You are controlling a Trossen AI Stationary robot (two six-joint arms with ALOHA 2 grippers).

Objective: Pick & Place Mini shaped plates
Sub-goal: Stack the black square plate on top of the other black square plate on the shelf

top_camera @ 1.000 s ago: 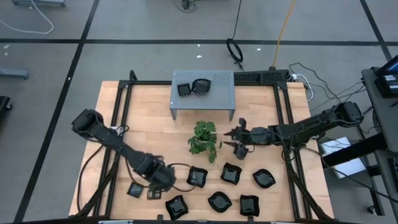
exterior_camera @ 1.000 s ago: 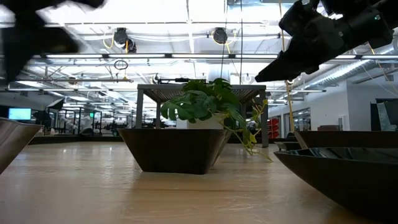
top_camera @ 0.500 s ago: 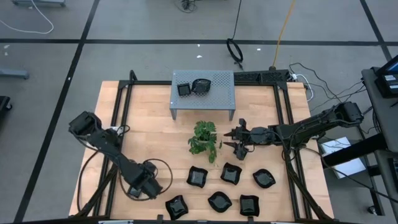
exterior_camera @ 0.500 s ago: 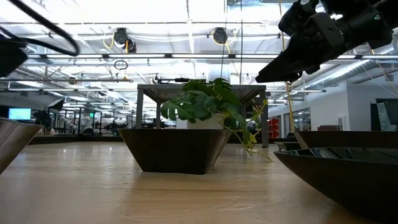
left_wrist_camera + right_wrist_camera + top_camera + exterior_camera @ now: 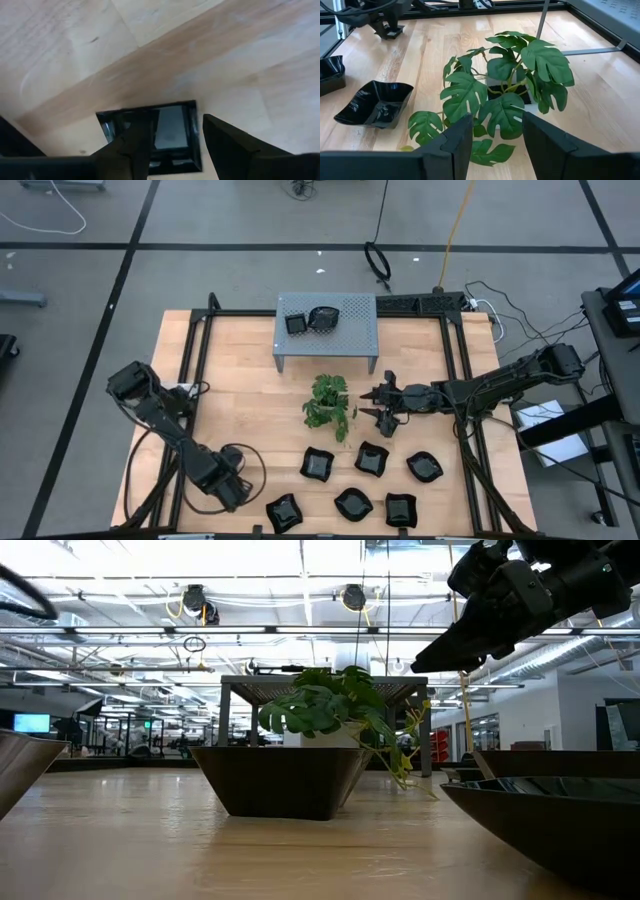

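Several glossy black mini plates lie on the wooden table near its front edge, among them a square one [image 5: 317, 465], a wavy one [image 5: 352, 503] and another [image 5: 424, 468]. Two more [image 5: 297, 323] [image 5: 322, 318] sit on the grey shelf [image 5: 350, 335]. My left gripper [image 5: 228, 488] points down, open, at the near left. In the left wrist view it [image 5: 177, 125] stands over a small square plate [image 5: 172, 132] that lies flat on the wood; one finger is above the dish, the other just past its edge. My right gripper [image 5: 383, 408] waits open beside the plant [image 5: 328, 402].
The potted green plant [image 5: 510, 85] stands mid-table, right in front of my right gripper [image 5: 495, 130], with a black dish [image 5: 375, 105] beside it. A black frame rail [image 5: 190, 380] runs along the table's left side next to my left arm. Bare wood lies between plant and shelf.
My left gripper has swung toward the table's near left corner and sunk lower, rolling about its own downward axis. It now stands over the small square plates that showed beside it a second ago. Its fingers have stayed open. No plate has moved.
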